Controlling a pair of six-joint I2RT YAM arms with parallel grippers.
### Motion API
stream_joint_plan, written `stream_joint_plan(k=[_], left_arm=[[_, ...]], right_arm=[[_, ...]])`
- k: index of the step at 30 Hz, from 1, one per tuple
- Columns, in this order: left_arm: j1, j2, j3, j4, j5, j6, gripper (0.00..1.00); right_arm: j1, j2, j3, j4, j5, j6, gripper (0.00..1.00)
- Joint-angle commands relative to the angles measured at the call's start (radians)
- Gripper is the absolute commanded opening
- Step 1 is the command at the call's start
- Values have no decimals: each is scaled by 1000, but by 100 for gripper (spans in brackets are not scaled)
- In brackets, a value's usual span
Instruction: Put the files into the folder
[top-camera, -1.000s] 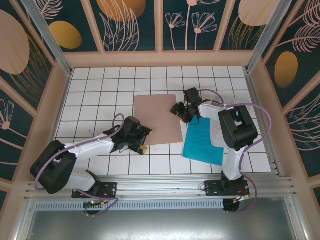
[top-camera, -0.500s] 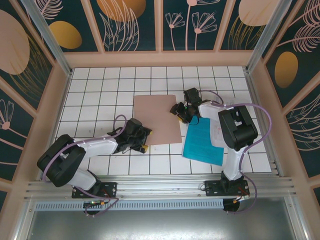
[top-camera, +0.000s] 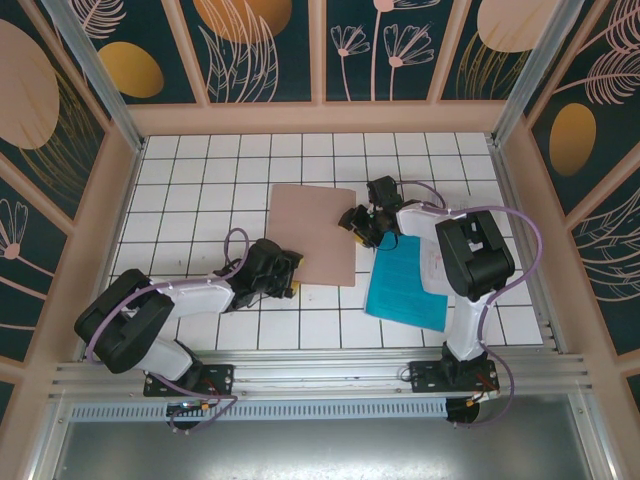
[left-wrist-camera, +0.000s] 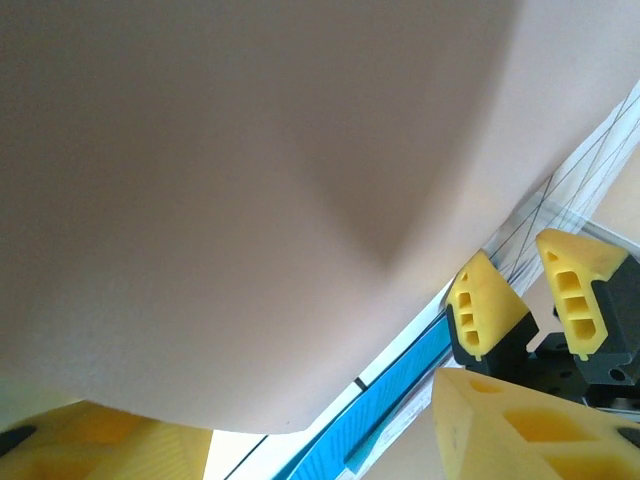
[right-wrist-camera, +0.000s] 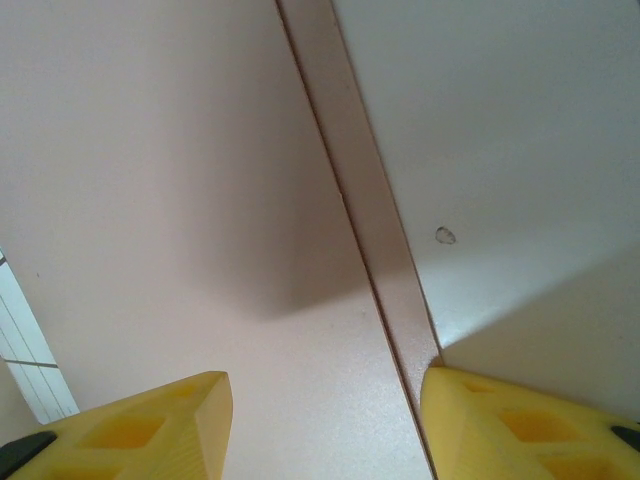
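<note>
The pinkish-brown folder (top-camera: 315, 235) lies shut on the tiled table. My left gripper (top-camera: 290, 283) is low at its near left corner. Its jaws are open, and the folder's edge (left-wrist-camera: 250, 250) fills the view just past my yellow fingertips (left-wrist-camera: 520, 420). My right gripper (top-camera: 358, 222) sits at the folder's right edge. It is open, with the fingertips (right-wrist-camera: 530, 420) spread on the folder's surface (right-wrist-camera: 200, 200) beside a long seam. The files lie right of the folder: a teal-blue sheet (top-camera: 405, 280) on top of white printed sheets (top-camera: 432, 262). The teal sheet (left-wrist-camera: 390, 395) also shows past the folder's edge.
The right arm's black body (top-camera: 475, 255) hangs over the files' far right side. A wooden wall (top-camera: 320, 117) closes off the back of the table, and a metal rail (top-camera: 320, 375) runs along its front.
My left gripper has slid forward onto the folder's near left corner while narrowing its jaws. The folder's near edge has shifted a little. The right gripper has stayed put.
</note>
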Motion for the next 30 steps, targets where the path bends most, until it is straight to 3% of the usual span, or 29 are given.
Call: stream_joint_plan(k=[1, 15, 20, 30], left_arm=[[-3, -7, -13, 81, -20, 2, 55], [-3, -33, -30, 148, -7, 8, 21], [-3, -50, -65, 188, 14, -3, 1], [-3, -40, -98, 308, 45, -30, 0]], right_arm=[[12, 55, -34, -71, -19, 19, 56], [-21, 13, -42, 17, -116, 2, 57], [-36, -8, -56, 87, -177, 12, 54], [-42, -55, -40, 144, -234, 54, 44]])
